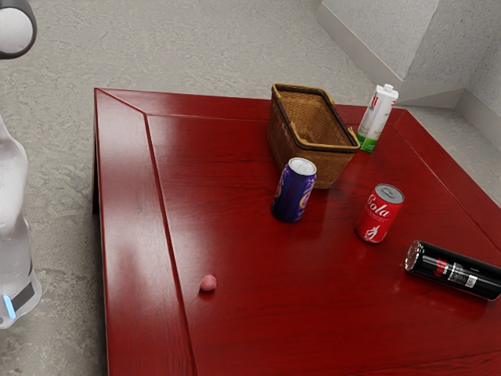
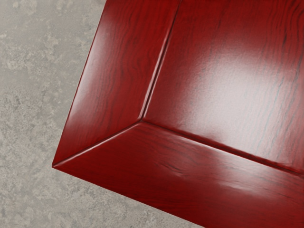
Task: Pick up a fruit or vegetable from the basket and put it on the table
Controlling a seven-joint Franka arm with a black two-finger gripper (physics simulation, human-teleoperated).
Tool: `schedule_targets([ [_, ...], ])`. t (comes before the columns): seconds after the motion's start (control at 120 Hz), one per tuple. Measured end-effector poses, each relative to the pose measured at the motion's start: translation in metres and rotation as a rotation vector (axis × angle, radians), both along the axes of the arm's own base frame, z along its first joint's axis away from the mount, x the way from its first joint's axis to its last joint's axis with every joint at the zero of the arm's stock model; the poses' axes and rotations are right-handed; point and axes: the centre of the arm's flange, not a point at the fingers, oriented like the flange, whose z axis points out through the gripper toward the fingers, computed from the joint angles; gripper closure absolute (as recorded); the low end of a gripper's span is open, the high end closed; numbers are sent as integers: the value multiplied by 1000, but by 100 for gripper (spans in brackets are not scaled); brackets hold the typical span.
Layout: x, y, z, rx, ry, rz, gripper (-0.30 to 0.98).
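While the arm point(image 1: 11, 204) stands raised, table corner point(image 2: 71, 164) below

Exterior cam: side of the arm point(image 1: 12, 211), set back, angled down across the red table point(image 1: 235, 227). Wrist cam: nearer, looks down, table corner point(image 2: 64, 164) lower left. Shared: red tabletop, grey floor point(image 1: 196, 39).

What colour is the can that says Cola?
The can is red with white lettering, seen best in the exterior view.
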Motion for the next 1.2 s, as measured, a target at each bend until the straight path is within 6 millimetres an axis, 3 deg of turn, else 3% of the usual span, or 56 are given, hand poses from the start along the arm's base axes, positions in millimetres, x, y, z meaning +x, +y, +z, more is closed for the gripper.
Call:
schedule_targets([
  [0.183, 4, 1, 0, -22, -26, -31, 2],
  [0.217, 28, -29, 10, -3, -52, -106, 2],
  [0.275, 99, -105, 7, 31, -67, -292, 2],
  [0.375, 212, -210, -44, 59, -55, -523, 2],
  [0.417, 241, -249, -61, 69, -73, -600, 2],
  [0.45, 258, -263, -72, 76, -86, -629, 2],
  [0.483, 269, -257, -79, 83, -102, -620, 2],
  [0.567, 287, -199, -103, 86, -118, -524, 2],
  [0.617, 298, -183, -115, 87, -129, -495, 2],
  [0.75, 335, -181, -154, 63, -186, -474, 2],
  [0.892, 369, -166, -202, 3, -260, -421, 2],
  [1.2, 400, -125, -305, -100, -309, -280, 3],
])
